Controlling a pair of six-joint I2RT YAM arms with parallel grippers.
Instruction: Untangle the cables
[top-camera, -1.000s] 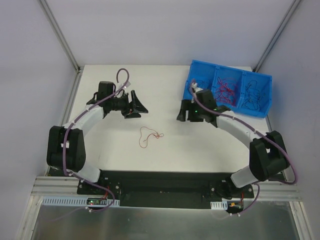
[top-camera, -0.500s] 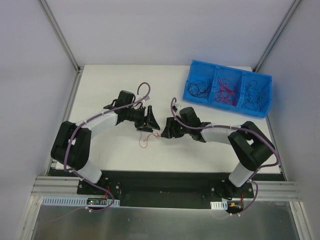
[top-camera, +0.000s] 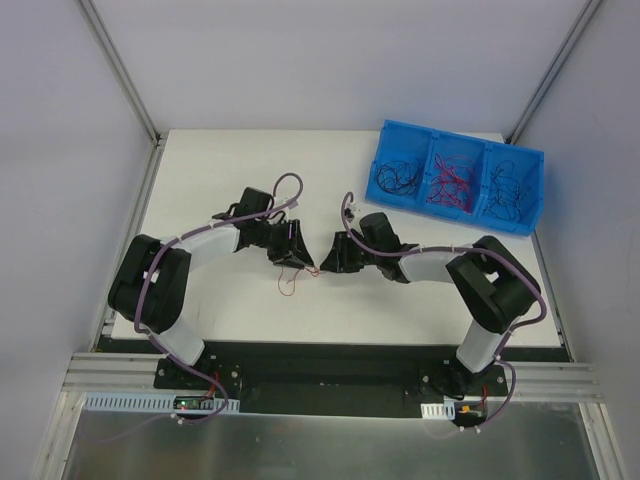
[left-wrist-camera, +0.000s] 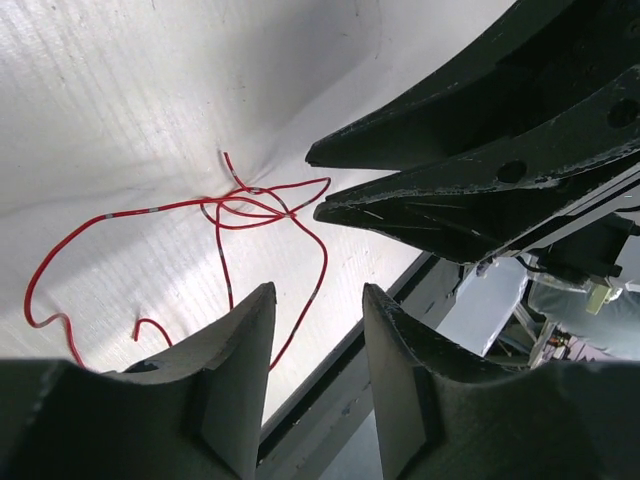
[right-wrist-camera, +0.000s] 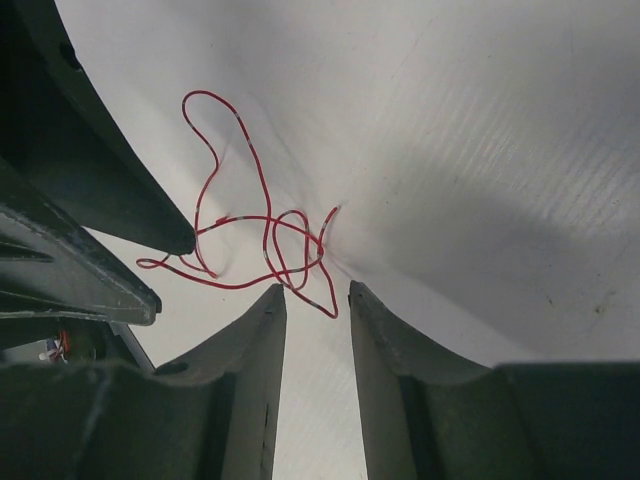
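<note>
Top external | 1 tangle, red cables | left pincer, right pincer parted

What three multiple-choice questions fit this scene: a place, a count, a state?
1. Where does the thin red curly wire lie?
A. draped over an arm.
B. on the white table between the left tool and the right tool.
C. off the table.
2. How many compartments has the blue plastic bin?
A. two.
B. four.
C. three.
3. How do the two tools stand?
A. both open, holding nothing.
B. both shut on the wire.
C. only the left shut.
Answers: 1 B, both wrist views show it flat on the table; 2 C, two dividers split the bin; 3 A, each wrist view shows its tool gaping with nothing gripped.
</note>
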